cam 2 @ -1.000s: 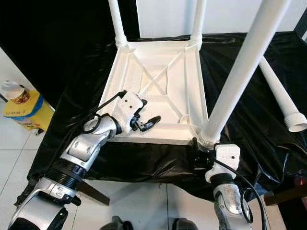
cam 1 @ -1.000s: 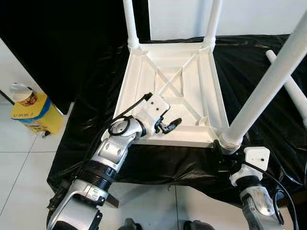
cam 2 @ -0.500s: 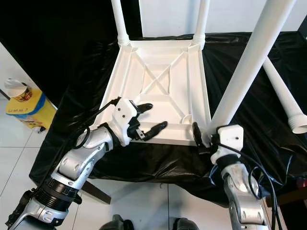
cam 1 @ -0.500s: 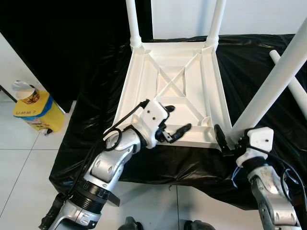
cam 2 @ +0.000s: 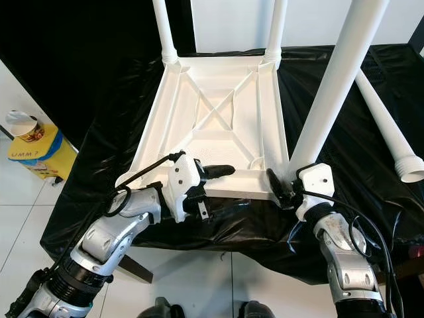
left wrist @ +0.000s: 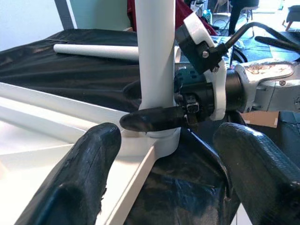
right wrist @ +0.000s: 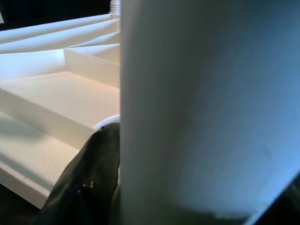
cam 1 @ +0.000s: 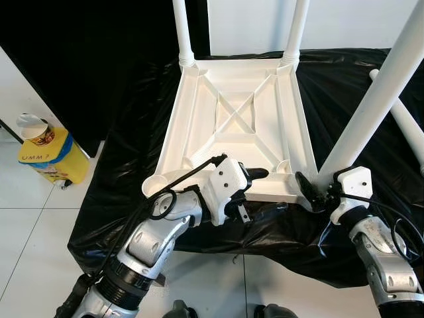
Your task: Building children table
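Note:
The white children table (cam 1: 199,126) lies upside down on a black sheet, with two legs standing at its far corners. A third white leg (cam 1: 377,106) stands in the near right corner. My right gripper (cam 1: 317,192) is shut on the base of that leg; in the left wrist view one of its fingers (left wrist: 154,119) lies across the leg (left wrist: 154,56). My left gripper (cam 1: 262,192) is open and straddles the table's near rim, one finger over the table's inside and one out past the rim, a short way left of that leg. The near left corner has a round socket (cam 1: 154,182).
A loose white leg (cam 2: 387,126) lies on the black sheet (cam 1: 132,119) at the right. A yellow container (cam 1: 43,156) with a lid stands on the tiled floor at the left. A black backdrop hangs behind the table on the left.
My left gripper slid right along the near rim and now straddles it. My right gripper rose from below the leg's base and closed on it.

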Robot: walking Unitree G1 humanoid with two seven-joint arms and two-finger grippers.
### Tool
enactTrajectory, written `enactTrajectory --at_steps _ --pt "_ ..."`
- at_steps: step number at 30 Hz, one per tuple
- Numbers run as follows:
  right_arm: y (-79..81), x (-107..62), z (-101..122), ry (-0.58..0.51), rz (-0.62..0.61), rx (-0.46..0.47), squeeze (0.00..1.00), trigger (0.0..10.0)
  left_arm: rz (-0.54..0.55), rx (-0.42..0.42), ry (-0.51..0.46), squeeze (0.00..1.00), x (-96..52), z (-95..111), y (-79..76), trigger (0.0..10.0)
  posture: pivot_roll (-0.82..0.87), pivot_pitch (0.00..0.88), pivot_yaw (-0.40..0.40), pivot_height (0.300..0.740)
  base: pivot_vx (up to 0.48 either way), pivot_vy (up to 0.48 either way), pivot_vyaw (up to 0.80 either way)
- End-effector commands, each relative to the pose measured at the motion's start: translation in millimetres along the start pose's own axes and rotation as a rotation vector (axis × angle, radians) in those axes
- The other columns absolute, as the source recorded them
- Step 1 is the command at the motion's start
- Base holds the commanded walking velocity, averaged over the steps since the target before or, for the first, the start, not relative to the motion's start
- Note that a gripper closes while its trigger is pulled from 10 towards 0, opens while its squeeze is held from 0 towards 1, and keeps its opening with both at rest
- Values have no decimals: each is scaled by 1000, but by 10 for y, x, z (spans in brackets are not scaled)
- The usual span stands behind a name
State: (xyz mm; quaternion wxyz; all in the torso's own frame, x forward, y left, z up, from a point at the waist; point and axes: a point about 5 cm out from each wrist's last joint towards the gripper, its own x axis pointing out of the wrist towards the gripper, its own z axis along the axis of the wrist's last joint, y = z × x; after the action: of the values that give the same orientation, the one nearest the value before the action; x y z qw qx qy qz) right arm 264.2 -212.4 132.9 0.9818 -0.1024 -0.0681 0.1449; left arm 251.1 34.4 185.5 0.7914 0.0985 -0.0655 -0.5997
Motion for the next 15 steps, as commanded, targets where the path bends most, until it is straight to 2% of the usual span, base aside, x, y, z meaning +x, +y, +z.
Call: enactTrajectory --at_steps 1,6,9,10,12,13,15 --pt "-26 -42 -58 23 -14 11 0 0 42 -14 16 0 -5 -27 -7 10000 15 96 45 740 0 0 0" --pt "-2 -85 -118 48 -45 24 0 0 56 -14 21 0 -7 -41 10 10000 10 94 46 740 0 0 0" --pt "24 -114 -175 81 -115 33 0 0 85 -16 25 0 -15 -55 55 10000 5 95 44 740 0 0 0" --pt "54 -125 -222 112 -219 57 0 0 125 -7 50 0 -32 -79 117 10000 5 94 39 740 0 0 0" --pt "54 -125 -222 112 -219 57 0 0 125 -7 50 0 -32 -79 117 10000 5 94 39 740 0 0 0" --pt "92 -127 -250 132 -304 81 0 0 167 -1 76 0 -44 -109 176 10000 6 93 35 740 0 0 0" --pt "92 -127 -250 132 -304 81 0 0 167 -1 76 0 -44 -109 176 10000 6 93 35 740 0 0 0"
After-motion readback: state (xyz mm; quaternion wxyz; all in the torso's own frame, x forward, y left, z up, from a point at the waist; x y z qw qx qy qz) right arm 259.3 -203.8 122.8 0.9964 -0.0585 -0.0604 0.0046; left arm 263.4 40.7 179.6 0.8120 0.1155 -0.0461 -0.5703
